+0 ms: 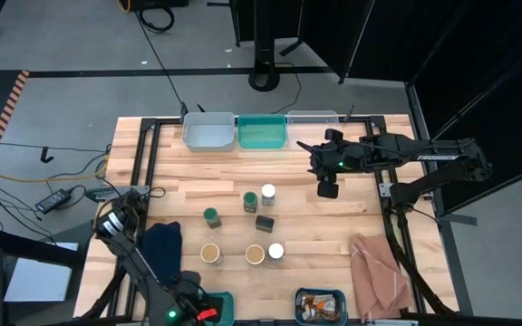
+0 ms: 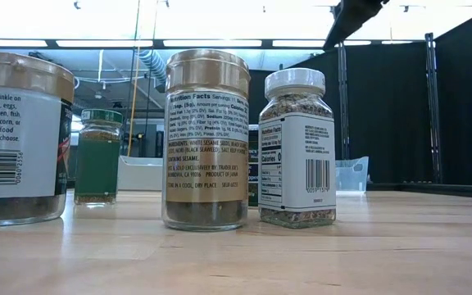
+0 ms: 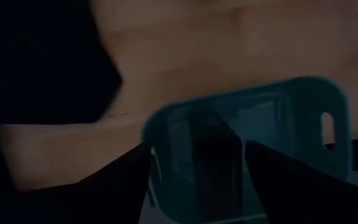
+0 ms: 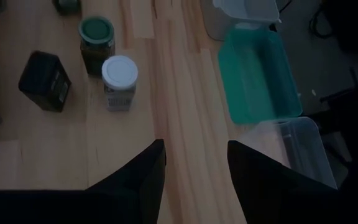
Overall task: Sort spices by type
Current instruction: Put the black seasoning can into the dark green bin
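My right gripper (image 1: 328, 189) hangs over bare wood below the clear bin (image 1: 313, 118), jaws apart and empty. My left gripper (image 3: 197, 177), jaws apart too, hovers over a teal bin (image 3: 303, 118) at the near edge, a dark box (image 3: 213, 149) between them. The jars (image 1: 267, 195) cluster mid-table.

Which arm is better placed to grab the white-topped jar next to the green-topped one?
The right. Its gripper hangs open above and to the right of the white-topped jar and green-topped jar, with both in its wrist view. The left gripper is over a teal bin at the table's near edge.
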`<state>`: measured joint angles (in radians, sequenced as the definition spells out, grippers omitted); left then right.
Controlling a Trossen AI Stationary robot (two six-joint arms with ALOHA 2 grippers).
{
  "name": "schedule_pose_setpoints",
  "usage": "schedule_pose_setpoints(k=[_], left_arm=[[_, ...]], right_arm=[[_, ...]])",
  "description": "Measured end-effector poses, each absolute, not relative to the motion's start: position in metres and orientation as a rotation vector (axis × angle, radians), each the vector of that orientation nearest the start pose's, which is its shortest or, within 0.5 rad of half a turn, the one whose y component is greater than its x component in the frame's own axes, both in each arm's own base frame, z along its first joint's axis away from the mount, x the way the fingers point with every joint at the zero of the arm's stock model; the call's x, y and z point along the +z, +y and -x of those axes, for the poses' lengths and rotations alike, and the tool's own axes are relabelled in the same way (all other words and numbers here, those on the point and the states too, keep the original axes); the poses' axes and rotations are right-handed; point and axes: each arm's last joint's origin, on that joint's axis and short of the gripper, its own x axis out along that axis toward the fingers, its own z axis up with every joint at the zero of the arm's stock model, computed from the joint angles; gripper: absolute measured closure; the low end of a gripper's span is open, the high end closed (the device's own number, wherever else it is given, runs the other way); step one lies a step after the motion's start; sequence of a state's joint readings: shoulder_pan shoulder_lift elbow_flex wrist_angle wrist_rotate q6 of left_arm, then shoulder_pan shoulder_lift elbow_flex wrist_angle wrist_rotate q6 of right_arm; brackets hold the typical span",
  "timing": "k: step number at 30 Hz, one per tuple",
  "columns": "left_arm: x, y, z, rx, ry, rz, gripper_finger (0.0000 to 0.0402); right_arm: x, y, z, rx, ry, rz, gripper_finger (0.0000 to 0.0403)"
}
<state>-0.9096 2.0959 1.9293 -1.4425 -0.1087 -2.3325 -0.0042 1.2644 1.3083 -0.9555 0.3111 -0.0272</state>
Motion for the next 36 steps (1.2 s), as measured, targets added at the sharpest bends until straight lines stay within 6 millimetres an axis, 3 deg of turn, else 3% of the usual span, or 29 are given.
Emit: schedule_pose_setpoints(k=[8, 13, 20, 26, 31, 36], left_arm=[[0.295, -0.288, -0.230, 1.100, 1.112, 1.012, 0.0135], [0.314, -0.273, -0.230, 1.021, 1.044, 1.015, 0.0135], [0.318, -0.259, -0.243, 0.965, 1.044, 0.938, 0.0135], [0.318, -0.250, -0.252, 0.941, 1.048, 0.881, 0.0136], [0.324, -0.246, -0.250, 0.917, 1.049, 0.881, 0.0136], [0.349, -0.231, -0.240, 0.865, 0.949, 0.920, 0.0136]], right_arm=[[0.355, -0.019, -0.253, -0.293, 0.801, 0.134, 0.0221], [0.346, -0.020, -0.276, -0.202, 0.763, 0.052, 0.0221], [0.294, 0.010, -0.327, 0.028, 0.878, 0.010, 0.0221], [0.251, 0.037, -0.352, 0.098, 0.975, 0.049, 0.0221], [0.250, 0.044, -0.357, 0.107, 0.939, 0.036, 0.0221], [0.250, 0.052, -0.361, 0.111, 0.899, 0.039, 0.0221]])
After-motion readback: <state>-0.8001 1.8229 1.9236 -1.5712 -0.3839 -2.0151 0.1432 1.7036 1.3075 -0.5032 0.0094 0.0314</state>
